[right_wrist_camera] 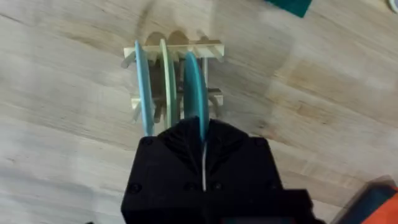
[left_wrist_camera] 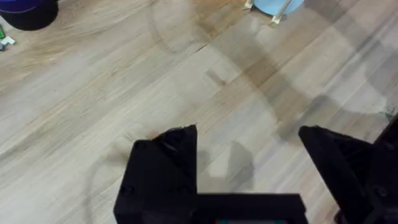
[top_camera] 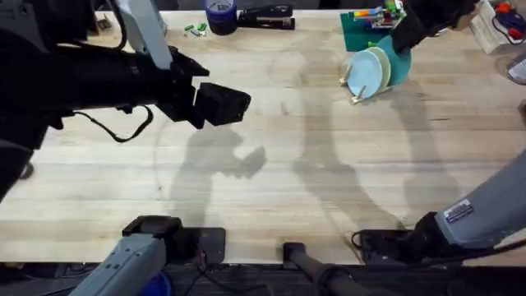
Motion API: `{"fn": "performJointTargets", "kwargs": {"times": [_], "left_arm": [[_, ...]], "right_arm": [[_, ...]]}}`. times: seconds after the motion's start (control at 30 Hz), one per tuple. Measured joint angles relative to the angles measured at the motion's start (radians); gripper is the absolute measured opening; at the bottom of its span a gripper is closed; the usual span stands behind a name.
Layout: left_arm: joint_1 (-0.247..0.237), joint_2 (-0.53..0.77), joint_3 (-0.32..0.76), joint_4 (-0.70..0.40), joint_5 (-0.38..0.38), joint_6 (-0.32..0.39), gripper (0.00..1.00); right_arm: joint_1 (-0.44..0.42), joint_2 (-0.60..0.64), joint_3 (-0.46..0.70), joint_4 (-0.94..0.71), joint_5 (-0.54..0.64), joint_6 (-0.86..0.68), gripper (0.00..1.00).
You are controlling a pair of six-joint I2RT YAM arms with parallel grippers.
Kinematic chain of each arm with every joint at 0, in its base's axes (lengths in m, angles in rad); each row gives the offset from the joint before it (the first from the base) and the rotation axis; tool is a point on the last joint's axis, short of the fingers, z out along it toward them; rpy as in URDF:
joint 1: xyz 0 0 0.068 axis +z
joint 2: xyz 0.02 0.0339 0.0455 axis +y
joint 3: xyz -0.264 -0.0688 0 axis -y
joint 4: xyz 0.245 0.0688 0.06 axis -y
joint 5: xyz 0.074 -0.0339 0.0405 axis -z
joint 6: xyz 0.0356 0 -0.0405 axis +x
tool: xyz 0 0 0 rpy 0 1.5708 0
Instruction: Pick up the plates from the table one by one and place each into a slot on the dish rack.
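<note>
With my right gripper pinching the turquoise plate on edge over the rack, I'd lower it straight between pegs, left gripper idling wide.

plates: 3, namely pale blue plate; cream plate; turquoise plate | dish rack: 1

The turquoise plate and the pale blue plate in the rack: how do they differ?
The turquoise plate is deeper in colour; the pale blue plate is lighter. The turquoise plate is pinched by the right gripper, while the pale blue one stands free. A cream plate separates them. The pale blue one stands on edge in the dish rack; the turquoise one is still held over it.
</note>
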Motion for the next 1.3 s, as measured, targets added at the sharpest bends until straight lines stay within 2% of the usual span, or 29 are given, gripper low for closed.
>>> {"fn": "performJointTargets", "kwargs": {"times": [1.07, 1.2, 1.3], "left_arm": [[0.0, 0.0, 0.0, 0.0, 0.0, 0.0, 0.995], [0.0, 0.0, 0.0, 0.0, 0.0, 0.0, 0.994], [0.0, 0.0, 0.0, 0.0, 0.0, 0.0, 0.995]], "right_arm": [[0.004, 0.022, 0.0, 0.0, 0.0, 0.0, 0.029], [0.004, 0.022, 0.0, 0.0, 0.0, 0.001, 0.108], [0.004, 0.022, 0.0, -0.001, 0.0, 0.003, 0.125]]}}
